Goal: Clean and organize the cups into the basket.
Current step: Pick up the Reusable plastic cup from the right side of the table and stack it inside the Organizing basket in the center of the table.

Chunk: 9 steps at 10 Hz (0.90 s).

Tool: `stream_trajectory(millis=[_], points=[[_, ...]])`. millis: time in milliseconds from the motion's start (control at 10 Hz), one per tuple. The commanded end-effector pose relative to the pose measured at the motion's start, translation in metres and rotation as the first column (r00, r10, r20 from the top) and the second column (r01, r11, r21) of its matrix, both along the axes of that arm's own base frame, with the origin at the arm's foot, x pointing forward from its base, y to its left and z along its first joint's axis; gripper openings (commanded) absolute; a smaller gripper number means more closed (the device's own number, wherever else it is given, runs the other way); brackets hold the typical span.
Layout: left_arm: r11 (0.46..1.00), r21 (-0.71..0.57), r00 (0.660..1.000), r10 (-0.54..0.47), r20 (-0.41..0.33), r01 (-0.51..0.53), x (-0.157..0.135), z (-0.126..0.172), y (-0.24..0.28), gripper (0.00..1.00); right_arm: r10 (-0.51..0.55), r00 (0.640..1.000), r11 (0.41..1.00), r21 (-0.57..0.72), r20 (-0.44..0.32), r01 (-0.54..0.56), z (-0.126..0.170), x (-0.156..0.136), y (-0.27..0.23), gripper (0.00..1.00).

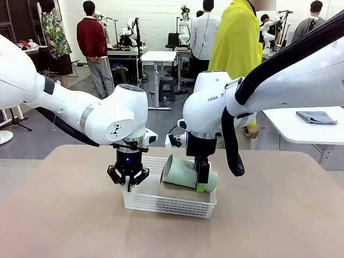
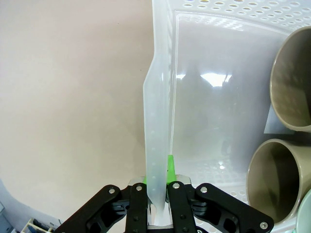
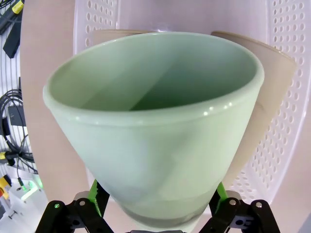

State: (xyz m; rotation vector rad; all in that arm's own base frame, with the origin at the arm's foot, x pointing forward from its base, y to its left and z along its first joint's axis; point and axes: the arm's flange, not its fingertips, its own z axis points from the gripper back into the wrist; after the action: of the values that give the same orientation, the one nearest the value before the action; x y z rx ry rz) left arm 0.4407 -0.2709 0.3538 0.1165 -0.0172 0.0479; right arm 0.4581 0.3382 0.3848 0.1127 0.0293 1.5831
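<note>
Lab room behind, people standing at far tables; beige worktop [image 1: 279,215] up front with the white basket [image 1: 161,203] near its middle. Front view: left pincer [image 1: 129,185] sits at the basket's left end, right pincer [image 1: 201,185] over the right part, the green cup [image 1: 183,172] lying on its side atop a tan cup [image 1: 180,192] in the basket. Left wrist view adds what the front hides: left pincer clamped tight on the basket's rim wall [image 2: 156,145], green pad behind it, and two tan cups [image 2: 277,179] side by side inside, mouths toward the camera. Right wrist view: green cup [image 3: 155,126] between the right pincer's fingers [image 3: 97,194], jaws spread wide at its base; contact unclear. Tan cups [image 3: 272,97] show behind it.
</note>
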Motion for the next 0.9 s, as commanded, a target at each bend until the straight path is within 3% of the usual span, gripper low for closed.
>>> stream_trajectory(millis=[0,200,400,600,800], points=[[1.000,0.008,1.000,-0.007,-0.007,0.007,-0.001,-0.003,0.002,0.00,-0.014,1.000,0.999,0.034,0.022,0.013,0.003,-0.005,-0.005,1.00],[1.000,0.008,1.000,-0.007,-0.007,0.007,-0.001,-0.003,0.002,0.00,-0.099,0.993,0.992,0.090,0.060,0.093,0.028,-0.007,-0.038,1.00],[1.000,0.008,1.000,-0.007,-0.007,0.007,-0.001,-0.003,0.002,0.00,-0.174,0.983,0.958,0.241,0.049,0.158,0.052,-0.011,-0.100,1.00],[1.000,0.008,1.000,-0.007,-0.007,0.007,-0.001,-0.003,0.002,0.00,-0.157,0.988,0.862,0.488,-0.001,0.138,0.059,-0.031,-0.192,1.00],[1.000,0.008,1.000,-0.007,-0.007,0.007,-0.001,-0.003,0.002,0.00,-0.155,0.988,0.739,0.665,0.010,0.109,0.053,-0.060,-0.277,1.00]])
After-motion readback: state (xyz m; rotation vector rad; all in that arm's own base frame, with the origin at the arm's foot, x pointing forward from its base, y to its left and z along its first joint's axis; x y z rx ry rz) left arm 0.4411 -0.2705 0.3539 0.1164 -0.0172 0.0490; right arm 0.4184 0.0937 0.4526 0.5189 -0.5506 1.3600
